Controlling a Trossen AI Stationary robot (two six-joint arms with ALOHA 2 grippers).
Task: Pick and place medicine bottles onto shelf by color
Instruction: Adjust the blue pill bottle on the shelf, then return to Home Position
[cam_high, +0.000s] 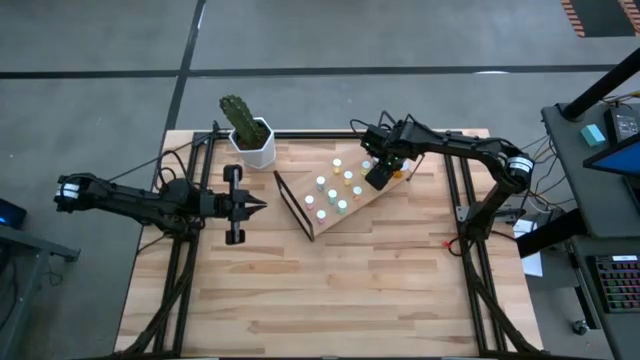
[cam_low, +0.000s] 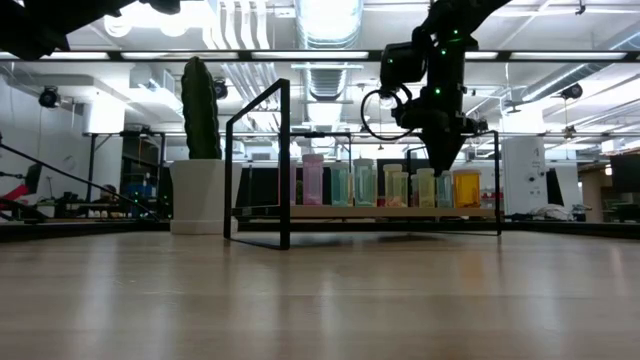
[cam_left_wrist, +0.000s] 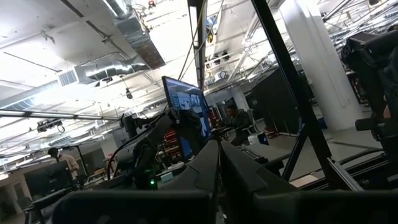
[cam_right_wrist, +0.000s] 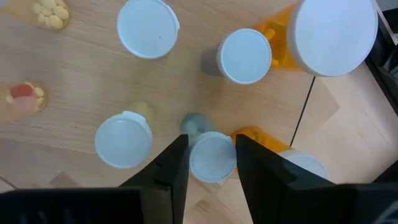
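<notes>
Overhead, a pale plank tabletop (cam_high: 330, 290) holds a tilted light-wood shelf on a thin black wire frame (cam_high: 345, 215), set near the table's far edge. About a dozen tiny round-capped medicine bottles (cam_high: 333, 195) stand on the board in loose rows, with white and pale green caps and a few orange bodies. A white pot with a green cactus (cam_high: 248, 135) stands just beside the shelf's left end.

The right gripper (cam_high: 380, 175) reaches down over the shelf's right end. From its wrist camera, its two dark fingers (cam_right_wrist: 171, 171) stand apart on either side of a white-capped bottle (cam_right_wrist: 212, 157), close to the cap; whether they touch it cannot be told. An orange bottle (cam_right_wrist: 255, 138) sits just beside that one, and more white caps (cam_right_wrist: 147, 27) surround it. From table height, the bottles (cam_low: 313, 180) line up along the board and the right gripper (cam_low: 438, 160) hangs among those at the right.

The left gripper (cam_high: 255, 206) waits left of the shelf, above the table, with its jaws together and pointing toward the shelf.
</notes>
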